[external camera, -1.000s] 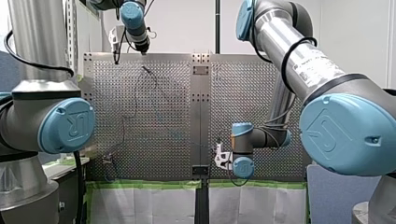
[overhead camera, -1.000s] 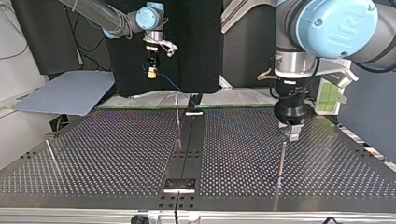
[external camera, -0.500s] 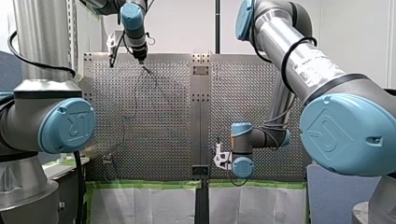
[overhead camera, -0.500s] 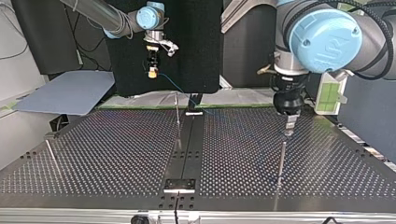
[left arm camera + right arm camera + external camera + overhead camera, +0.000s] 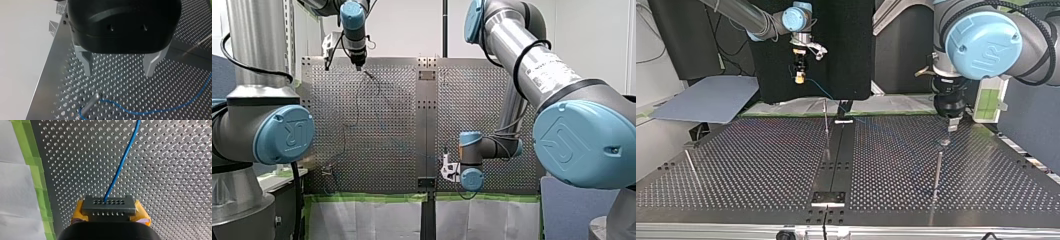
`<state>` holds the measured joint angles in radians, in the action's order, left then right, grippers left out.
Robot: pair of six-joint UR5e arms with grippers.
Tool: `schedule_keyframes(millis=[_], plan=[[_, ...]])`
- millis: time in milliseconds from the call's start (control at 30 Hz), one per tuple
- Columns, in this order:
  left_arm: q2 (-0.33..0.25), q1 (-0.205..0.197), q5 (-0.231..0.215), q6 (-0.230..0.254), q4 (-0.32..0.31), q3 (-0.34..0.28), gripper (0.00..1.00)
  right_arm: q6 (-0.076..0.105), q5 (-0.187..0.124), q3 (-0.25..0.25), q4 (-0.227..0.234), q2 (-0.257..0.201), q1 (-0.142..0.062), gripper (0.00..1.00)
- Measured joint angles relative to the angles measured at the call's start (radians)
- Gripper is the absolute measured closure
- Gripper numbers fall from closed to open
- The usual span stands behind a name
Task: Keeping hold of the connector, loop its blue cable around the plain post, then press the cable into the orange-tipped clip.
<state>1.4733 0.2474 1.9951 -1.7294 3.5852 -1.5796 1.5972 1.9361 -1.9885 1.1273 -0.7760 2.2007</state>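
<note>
In the right wrist view my right gripper (image 5: 109, 208) is shut on the grey connector (image 5: 108, 204), held between its yellow pads (image 5: 141, 213). The blue cable (image 5: 123, 161) leaves the connector and runs ahead over the perforated plate. At the top view's left this right gripper (image 5: 798, 76) hangs above the table's far edge, the cable (image 5: 822, 93) sloping down from it. My left gripper (image 5: 119, 68) is open, its metal fingers (image 5: 87, 63) wide apart and holding nothing. Just ahead of it leans a plain post (image 5: 91, 102) with the blue cable (image 5: 140, 112) looped around it. At the top view's right, my left gripper (image 5: 952, 123) hovers above that post (image 5: 938, 166).
Two more thin posts stand on the plate, one at the middle (image 5: 826, 121) and one at the top view's left (image 5: 691, 166). A dark centre strip (image 5: 836, 165) divides the table. Green tape (image 5: 37, 180) edges the plate near my right gripper.
My left gripper has risen off the post and drawn back toward the table's far edge in the top view. My right gripper holds still with the connector.
</note>
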Motion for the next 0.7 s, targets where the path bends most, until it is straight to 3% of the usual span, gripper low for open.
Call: schedule_keyframes(millis=[267,700], plan=[[0.0,0.004,0.075,0.005,0.009,0.0,0.0,0.002,0.0,0.0,-0.004,0.0,0.0,1.0],[0.0,0.006,0.09,0.007,0.009,0.0,0.0,0.006,0.0,0.0,-0.005,0.0,0.0,1.0]])
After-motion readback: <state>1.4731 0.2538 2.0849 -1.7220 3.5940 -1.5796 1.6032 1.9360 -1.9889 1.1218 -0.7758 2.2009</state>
